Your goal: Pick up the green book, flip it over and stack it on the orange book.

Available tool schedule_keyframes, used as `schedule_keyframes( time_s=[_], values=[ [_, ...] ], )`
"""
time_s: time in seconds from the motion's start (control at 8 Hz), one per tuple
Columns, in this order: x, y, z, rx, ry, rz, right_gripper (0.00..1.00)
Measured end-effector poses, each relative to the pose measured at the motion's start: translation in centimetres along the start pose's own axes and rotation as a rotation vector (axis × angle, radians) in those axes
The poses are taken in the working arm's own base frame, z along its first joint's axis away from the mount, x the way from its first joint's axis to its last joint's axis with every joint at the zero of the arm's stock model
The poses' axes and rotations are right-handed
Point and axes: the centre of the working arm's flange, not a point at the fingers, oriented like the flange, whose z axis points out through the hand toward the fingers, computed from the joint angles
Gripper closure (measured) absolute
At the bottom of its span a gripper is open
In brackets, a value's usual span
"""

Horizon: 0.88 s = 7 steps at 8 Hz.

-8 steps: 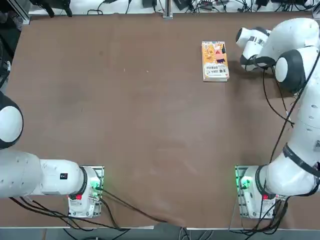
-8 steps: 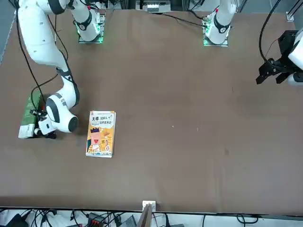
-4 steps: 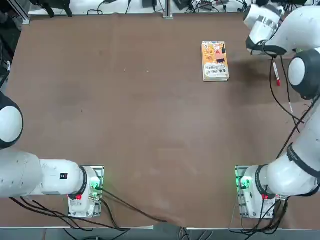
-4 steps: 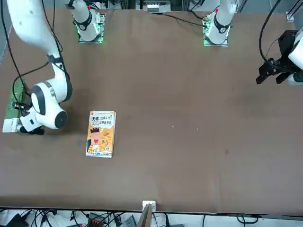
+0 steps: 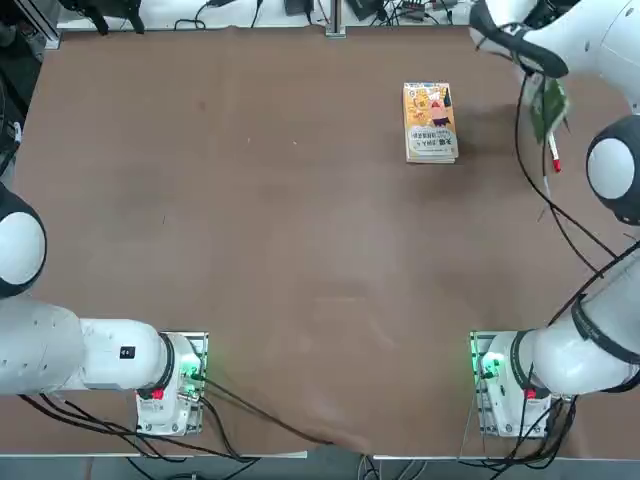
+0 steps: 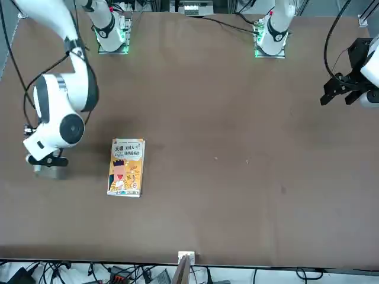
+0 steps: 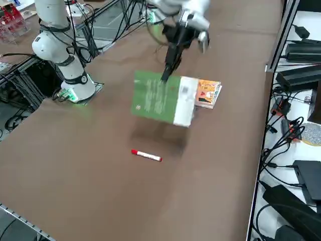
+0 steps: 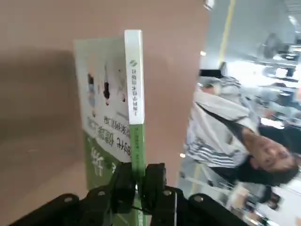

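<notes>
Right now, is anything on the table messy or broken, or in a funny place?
Nothing looks broken or spilled. The only odd bit is a red-and-white marker lying loose on the table, since tidying books doesn't need one. The green book is up in the right hand.

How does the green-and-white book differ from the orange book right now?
The green-and-white paperback is gripped by the robot's right gripper, raised above the table; the orange-yellow paperback lies flat on it. The green one shows its spine to the wrist camera; the orange one shows its cartoon cover upward. Both have printed covers.
</notes>
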Motion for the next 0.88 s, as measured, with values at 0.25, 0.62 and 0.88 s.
schedule_keyframes(
  time_s=[0.25, 0.62, 0.88],
  values=[
    [-0.4, -1.2, -6.2, 0.322, 0.011, 0.034, 0.89],
    [1.1, -3.3, -10.1, 0.755, 0.002, 0.115, 0.89],
    [2.4, -6.1, -9.8, 0.945, -0.043, 0.117, 0.89]
  ],
)
